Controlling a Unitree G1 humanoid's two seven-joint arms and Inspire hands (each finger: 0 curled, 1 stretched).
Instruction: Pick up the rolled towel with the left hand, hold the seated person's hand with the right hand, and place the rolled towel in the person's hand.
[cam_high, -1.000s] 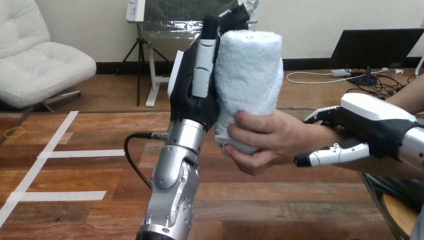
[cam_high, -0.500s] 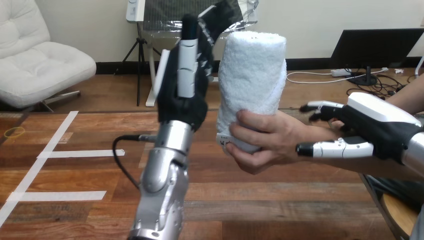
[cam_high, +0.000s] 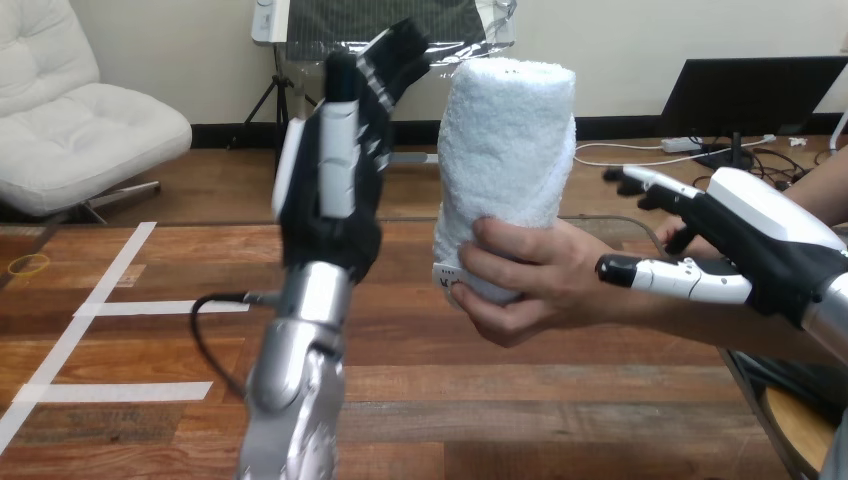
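My left hand (cam_high: 330, 190) has let go of the towel (cam_high: 505, 150) and drawn off to its left, fingers straight and clear of it. The towel stands upright above the table's (cam_high: 120, 400) right half, gripped at its lower end by the person's hand (cam_high: 530, 285). My right hand (cam_high: 760, 240) has loosened too, its fingers and thumb stretched out by the person's wrist, no longer curled round it.

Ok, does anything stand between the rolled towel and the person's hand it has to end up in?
Nothing visible does. The rolled towel stands upright with its lower end already gripped in the person's hand. The left hand is open to the towel's left, apart from it, with bare space between them.
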